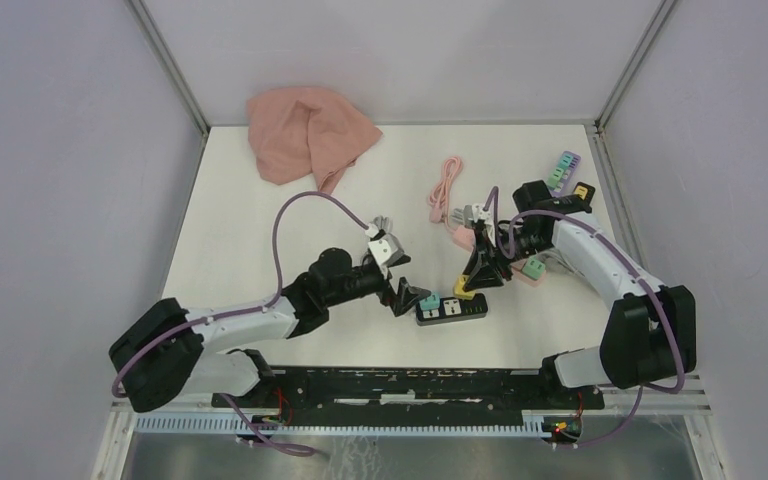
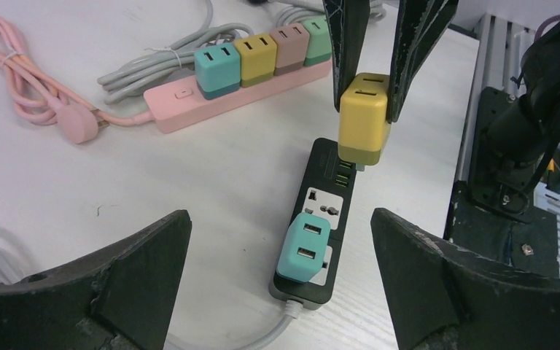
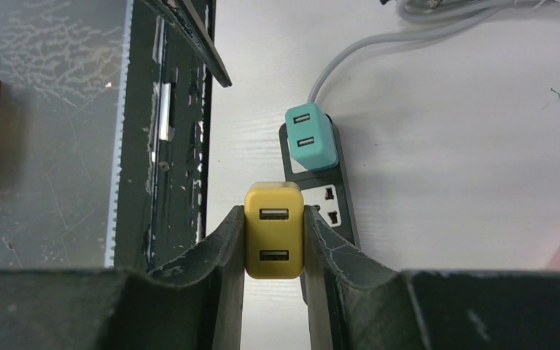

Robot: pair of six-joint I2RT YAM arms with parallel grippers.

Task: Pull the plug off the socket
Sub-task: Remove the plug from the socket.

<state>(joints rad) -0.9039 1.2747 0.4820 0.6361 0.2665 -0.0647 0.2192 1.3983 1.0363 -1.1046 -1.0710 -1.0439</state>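
A yellow plug (image 2: 364,120) is held in the air above a black power strip (image 2: 326,198). My right pincer (image 3: 274,216) reaches in at a slant and pinches it on two sides. The plug's base is clear of the strip; the prongs are fully out. The strip's long axis runs left to right across the counter (image 2: 189,189). A teal plug (image 2: 304,248) fills the strip's left end. My left pincer (image 1: 403,296) hovers there, spread wide and gripping nothing. A pink power strip (image 2: 182,109) lies well apart beyond. Nothing blocks the lift.
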